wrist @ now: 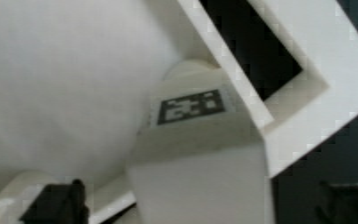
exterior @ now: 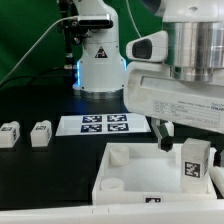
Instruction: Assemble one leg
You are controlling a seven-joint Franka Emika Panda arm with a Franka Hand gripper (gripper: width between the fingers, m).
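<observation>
While the leg (exterior: 193,160) stands upright in the tabletop's (exterior: 125,172) corner on the exterior view's right | gripper (exterior: 185,135) straddles it, jaws spread, nothing held | I judge it light, rigid, smooth plastic | regrip: flat opposite sides, mid-height.

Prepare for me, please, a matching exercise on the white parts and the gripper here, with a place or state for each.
1. upright leg
2. two loose legs
3. marker board
4. gripper

a. flat on the black table, before the robot base
b. open, around a leg
c. standing on the large white square piece
d. side by side at the exterior view's left

Pairs: 1-c, 2-d, 3-a, 4-b.
</observation>
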